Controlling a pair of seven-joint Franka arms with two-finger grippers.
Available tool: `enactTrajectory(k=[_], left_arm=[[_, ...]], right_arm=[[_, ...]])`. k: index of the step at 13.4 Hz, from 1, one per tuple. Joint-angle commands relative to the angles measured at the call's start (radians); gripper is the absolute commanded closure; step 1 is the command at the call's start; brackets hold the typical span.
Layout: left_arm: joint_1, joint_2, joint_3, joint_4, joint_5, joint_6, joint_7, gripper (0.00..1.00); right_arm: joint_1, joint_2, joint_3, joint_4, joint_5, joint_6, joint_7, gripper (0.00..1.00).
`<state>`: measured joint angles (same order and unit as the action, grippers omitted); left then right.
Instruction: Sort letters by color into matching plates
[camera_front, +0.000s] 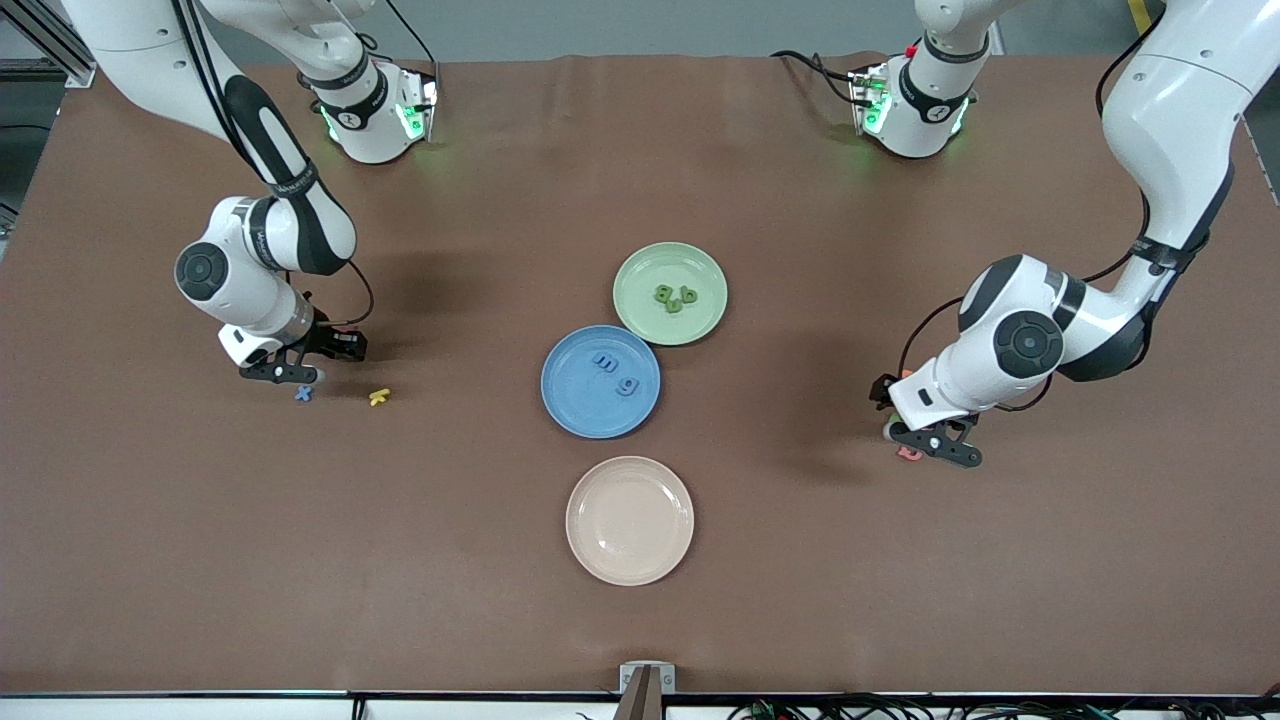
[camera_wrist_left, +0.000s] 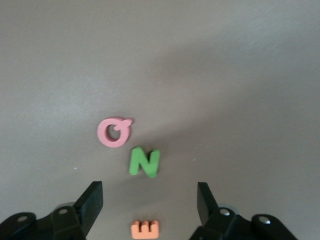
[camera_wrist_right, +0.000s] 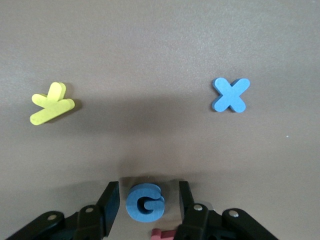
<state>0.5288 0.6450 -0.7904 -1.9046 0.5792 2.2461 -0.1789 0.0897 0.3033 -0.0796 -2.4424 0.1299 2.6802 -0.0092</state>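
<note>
A blue letter G (camera_wrist_right: 145, 202) lies on the table between the fingers of my right gripper (camera_wrist_right: 149, 189), which is open with a small gap on each side. A blue X (camera_wrist_right: 230, 94) (camera_front: 303, 393) lies beside it. My left gripper (camera_wrist_left: 149, 189) (camera_front: 935, 440) is open, raised at the left arm's end of the table. An orange E (camera_wrist_left: 145, 229) lies on the table below its fingers and a green N (camera_wrist_left: 145, 162) just past them. The blue plate (camera_front: 580, 400) holds two blue letters (camera_front: 605, 361). The green plate (camera_front: 650, 265) holds green letters (camera_front: 675, 296).
A yellow letter (camera_wrist_right: 51, 103) (camera_front: 379, 397) lies near the X. A pink Q (camera_wrist_left: 114, 131) lies by the green N. A pink letter's edge (camera_wrist_right: 162, 234) shows under my right gripper. A beige plate (camera_front: 629, 520) sits nearer the front camera than the blue plate.
</note>
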Motion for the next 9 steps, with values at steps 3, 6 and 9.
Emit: enactTrajectory(k=[3, 6, 9], left_arm=[[0.002, 0.042, -0.006, -0.004, 0.090, 0.007, 0.001, 0.25], [0.000, 0.056, -0.001, -0.004, 0.093, 0.015, 0.001, 0.28], [-0.007, 0.070, 0.022, 0.001, 0.096, 0.032, 0.001, 0.28]], right_arm=[[-0.002, -0.012, 0.004, -0.032, -0.018, 0.030, 0.028, 0.46], [-0.001, -0.012, 0.004, -0.032, -0.016, 0.030, 0.029, 0.55], [-0.001, -0.012, 0.004, -0.032, -0.016, 0.030, 0.029, 0.68]])
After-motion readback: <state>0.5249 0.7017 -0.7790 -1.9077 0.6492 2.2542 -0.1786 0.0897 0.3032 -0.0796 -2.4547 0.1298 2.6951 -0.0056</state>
